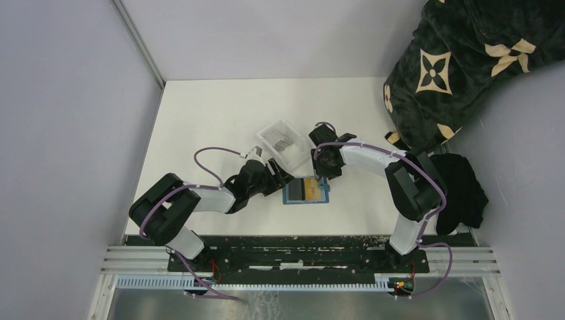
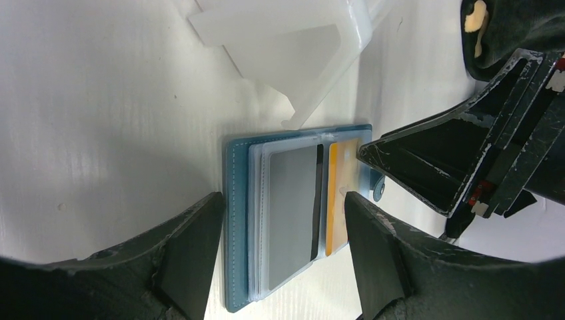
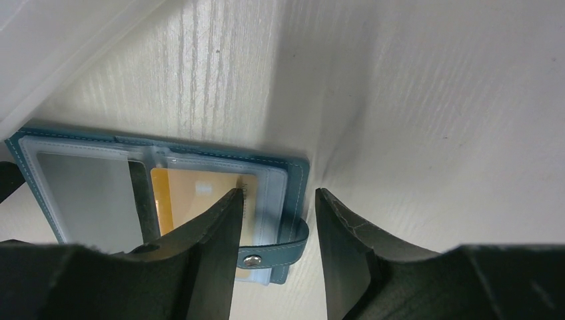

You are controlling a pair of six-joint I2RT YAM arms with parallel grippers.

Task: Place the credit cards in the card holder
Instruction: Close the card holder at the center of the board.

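Observation:
The teal card holder (image 1: pixel 307 191) lies open on the white table. A grey card (image 2: pixel 292 207) and a gold-yellow card (image 2: pixel 341 193) sit in its clear pockets. My left gripper (image 1: pixel 278 180) is open, and its fingers (image 2: pixel 193 247) straddle the holder (image 2: pixel 234 220) from its left end. My right gripper (image 1: pixel 324 168) is open over the holder's right edge. It straddles the snap tab (image 3: pixel 280 250) beside the gold card (image 3: pixel 193 197). More greyish cards (image 1: pixel 283 141) lie in the clear tray. The right gripper's fingers (image 2: pixel 433 167) also show in the left wrist view.
The clear plastic tray (image 1: pixel 294 157) stands just behind the holder, between the two grippers, and it shows in the left wrist view (image 2: pixel 293 47). A black patterned bag (image 1: pixel 460 60) fills the back right corner. A black cloth (image 1: pixel 463 190) lies at the right edge. Grey walls close in both sides.

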